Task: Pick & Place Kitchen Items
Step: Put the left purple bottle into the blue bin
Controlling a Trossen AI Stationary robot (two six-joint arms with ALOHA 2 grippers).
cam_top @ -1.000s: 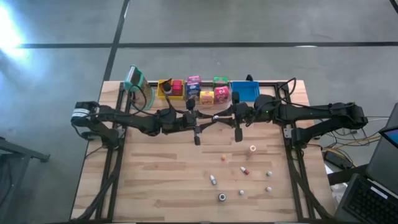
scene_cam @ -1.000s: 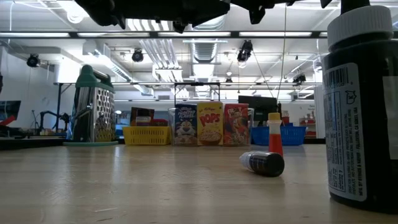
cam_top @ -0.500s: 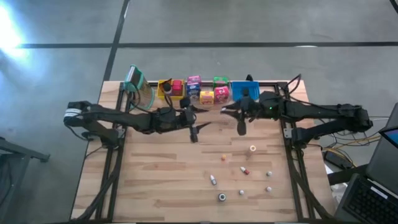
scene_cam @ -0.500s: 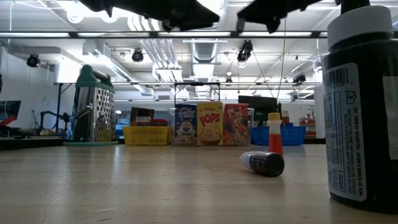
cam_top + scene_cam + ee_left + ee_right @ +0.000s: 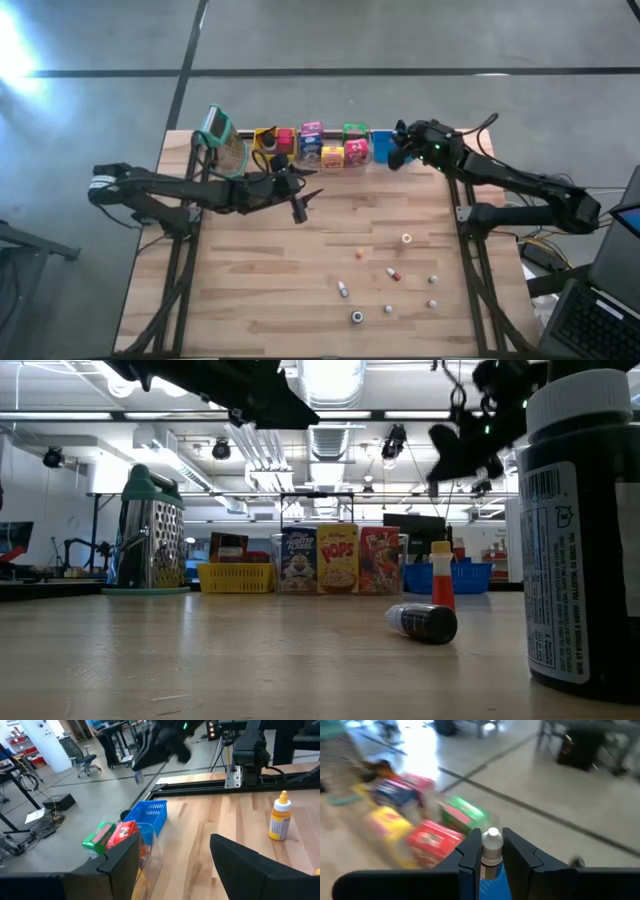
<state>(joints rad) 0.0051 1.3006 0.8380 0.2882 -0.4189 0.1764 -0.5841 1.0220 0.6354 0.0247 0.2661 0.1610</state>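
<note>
Right tool (image 5: 492,857) pinches a white-capped bottle (image 5: 492,847) between its fingers.

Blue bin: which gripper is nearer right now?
Right. The right gripper, shut on a small white-capped bottle, is over the blue bin at the table's far edge. The left gripper, open, is nearer mid-table, in front of the yellow bin.
</note>
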